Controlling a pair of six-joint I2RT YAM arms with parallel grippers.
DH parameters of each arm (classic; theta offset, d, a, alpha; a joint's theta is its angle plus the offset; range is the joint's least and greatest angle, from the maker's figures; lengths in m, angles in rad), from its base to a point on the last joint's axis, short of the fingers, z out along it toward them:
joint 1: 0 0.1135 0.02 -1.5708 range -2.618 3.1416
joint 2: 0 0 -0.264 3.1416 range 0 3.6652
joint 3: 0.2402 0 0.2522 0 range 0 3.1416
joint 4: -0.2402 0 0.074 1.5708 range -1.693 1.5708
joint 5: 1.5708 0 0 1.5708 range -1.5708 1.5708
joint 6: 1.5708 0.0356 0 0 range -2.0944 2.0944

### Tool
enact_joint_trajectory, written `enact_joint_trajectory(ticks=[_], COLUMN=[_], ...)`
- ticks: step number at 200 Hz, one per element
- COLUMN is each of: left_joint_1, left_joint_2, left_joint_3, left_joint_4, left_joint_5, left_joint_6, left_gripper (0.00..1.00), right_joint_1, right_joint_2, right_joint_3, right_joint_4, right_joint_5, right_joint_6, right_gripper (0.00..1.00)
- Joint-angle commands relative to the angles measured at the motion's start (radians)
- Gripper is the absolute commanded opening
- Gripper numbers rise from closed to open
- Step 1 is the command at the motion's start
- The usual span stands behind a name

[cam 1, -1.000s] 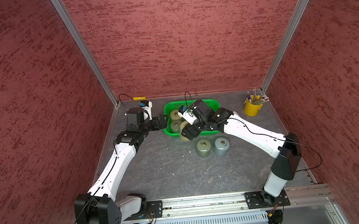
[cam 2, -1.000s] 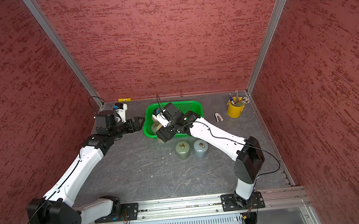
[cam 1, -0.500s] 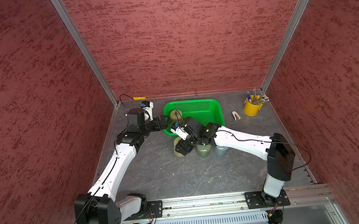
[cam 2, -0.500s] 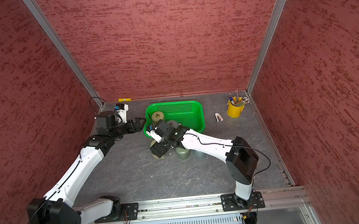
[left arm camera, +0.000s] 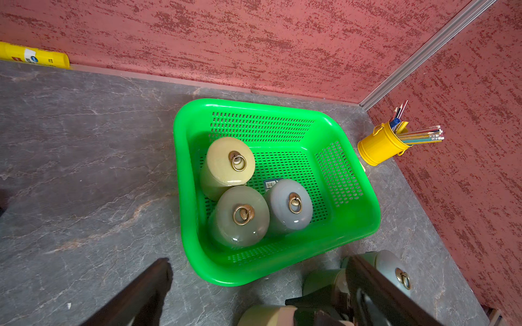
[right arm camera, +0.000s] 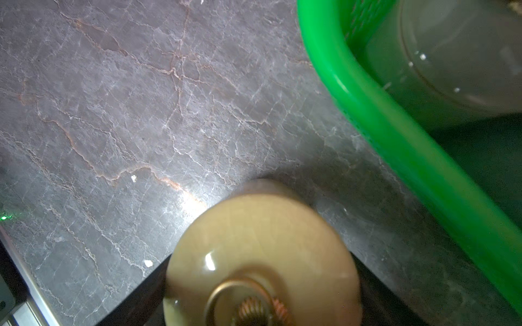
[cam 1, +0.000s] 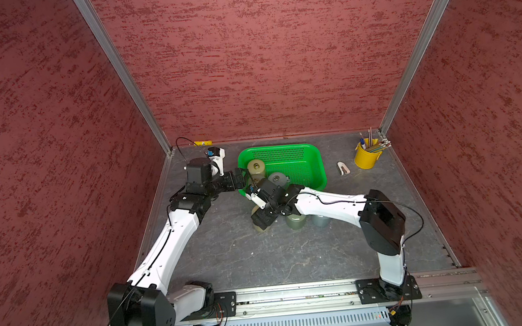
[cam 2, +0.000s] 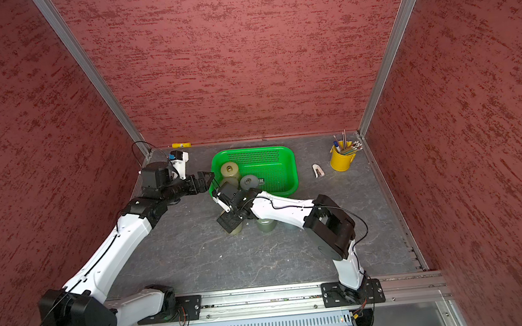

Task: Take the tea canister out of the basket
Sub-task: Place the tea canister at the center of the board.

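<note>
Tea canister (right arm camera: 254,240) is gripped between right gripper's (cam 1: 261,220) fingers (right arm camera: 135,302), just outside the basket (right arm camera: 395,135); left gripper (cam 2: 206,181) is spread wide.

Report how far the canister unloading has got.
Done: a green canister and a grey-blue canister stand on the table outside the basket. In hand: the right end effector grips a beige canister just outside the rim. Left: three canisters sit in the basket; the left end effector is open beside it.
</note>
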Motion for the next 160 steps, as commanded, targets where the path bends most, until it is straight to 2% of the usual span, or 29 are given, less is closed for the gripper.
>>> enact_joint_trajectory(ticks=[1, 29, 92, 109, 160], left_joint_1=[-0.006, -0.007, -0.007, -0.007, -0.013], left_joint_2=[-0.010, -0.014, -0.010, -0.010, -0.007], left_joint_3=[-0.007, -0.002, -0.006, -0.006, -0.008], left_joint_4=[0.027, 0.028, 0.026, 0.025, 0.025], left_joint_5=[0.005, 0.009, 0.000, 0.000, -0.006], left_joint_6=[0.012, 0.011, 0.008, 0.008, 0.012], left_gripper=[1.00, 1.00, 1.00, 1.00, 1.00], right_joint_1=[0.015, 0.019, 0.022, 0.024, 0.027], right_joint_2=[0.000, 0.014, 0.027, 0.029, 0.026], right_joint_3=[0.064, 0.069, 0.063, 0.061, 0.053], right_joint_4=[0.035, 0.029, 0.026, 0.026, 0.020], right_joint_5=[0.053, 0.063, 0.081, 0.081, 0.070], right_joint_6=[0.012, 0.010, 0.016, 0.018, 0.032], right_gripper=[0.05, 0.20, 0.38, 0.47, 0.85])
